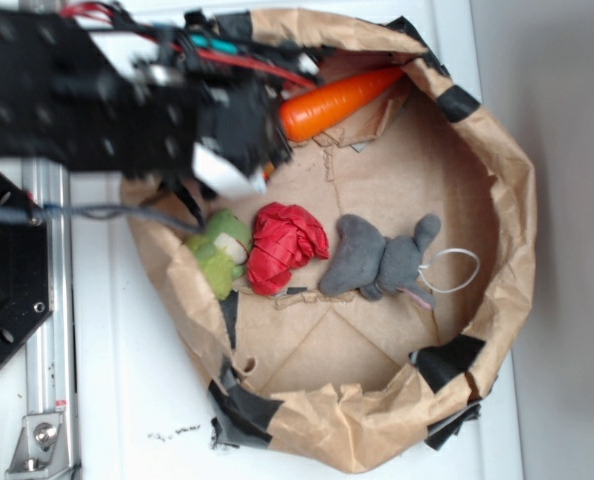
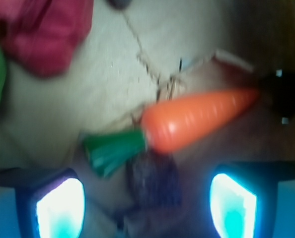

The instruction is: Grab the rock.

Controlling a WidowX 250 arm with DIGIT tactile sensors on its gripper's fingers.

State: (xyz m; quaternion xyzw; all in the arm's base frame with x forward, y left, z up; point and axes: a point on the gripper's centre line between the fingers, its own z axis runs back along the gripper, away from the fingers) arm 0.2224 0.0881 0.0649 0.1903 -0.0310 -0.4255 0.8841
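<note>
Rock point(image 2: 152, 181): dark speckled lump just below the carrot point(image 2: 197, 124), touching its green top, between the spread, empty fingers point(image 2: 60, 206). Descend straight, close low, avoid the carrot. Wrist view blurred; in the exterior view the arm hides the rock.

An orange carrot point(image 2: 197, 119) lay just beyond the jaws; a red wrinkly ball point(image 1: 285, 245), green toy point(image 1: 220, 252) and grey plush mouse point(image 1: 382, 258) sat farther off.

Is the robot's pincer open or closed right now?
Open. In the wrist view the pincer has its two fingers far apart, with the rock sitting between them, not squeezed yet.
</note>
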